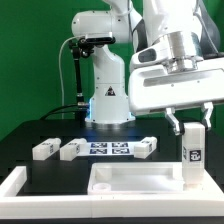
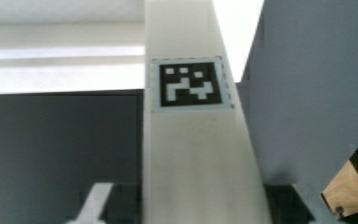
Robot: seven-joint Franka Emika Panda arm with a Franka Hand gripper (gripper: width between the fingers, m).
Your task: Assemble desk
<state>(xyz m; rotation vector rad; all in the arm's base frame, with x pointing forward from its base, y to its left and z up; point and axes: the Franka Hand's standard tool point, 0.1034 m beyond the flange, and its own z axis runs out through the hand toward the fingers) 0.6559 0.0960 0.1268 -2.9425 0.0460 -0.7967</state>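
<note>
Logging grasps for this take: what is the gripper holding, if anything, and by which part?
The gripper holds one white leg upright by its top end, above the slab's corner.

The arm is reaching down from above on the exterior view's right, wrist pointing straight down. The gripper [image 1: 193,128] is hanging just above the table, its two fingers [image 1: 176,121] pressing on an upright white leg [image 1: 193,148] (marker facing outward).
</note>
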